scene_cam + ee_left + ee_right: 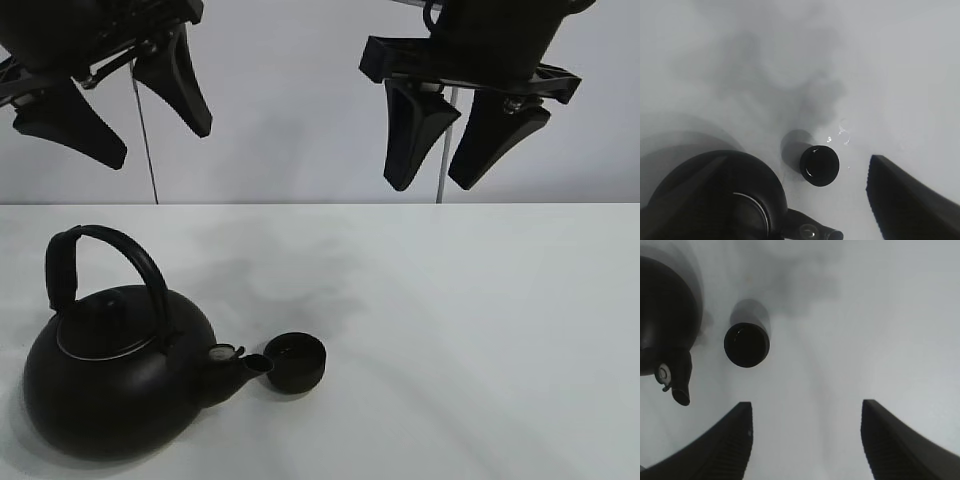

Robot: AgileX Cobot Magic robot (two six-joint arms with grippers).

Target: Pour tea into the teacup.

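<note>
- The teacup (294,361), a small, low, matte-black cup without a handle, stands upright on the white table (480,340), toward the near left part of it in the high view.
- A large round black kettle (118,385) stands just to the left of the teacup; its arched handle (105,262) is raised and its lid sits on top.
- The kettle's short spout (250,364) points right at the teacup, its tip clear of the cup, with about a cup's width of bare table between them.
- The left gripper (112,110) hangs high over the table, above the kettle, with its jaws spread apart and nothing between them.
- The right gripper (452,135) hangs high to the right of the middle, well away from teacup and kettle, its jaws likewise released and empty.
- In the left wrist view the teacup (819,165) lies below the camera with the kettle (720,200) beside it; one dark, ribbed fingertip (905,205) shows clear of both.
- In the right wrist view the teacup (746,344) and the kettle's spout (680,392) lie beyond the two parted fingertips (730,445), with bare table between them.
- Soft grey shadows of the arms fall on the table around the teacup.
</note>
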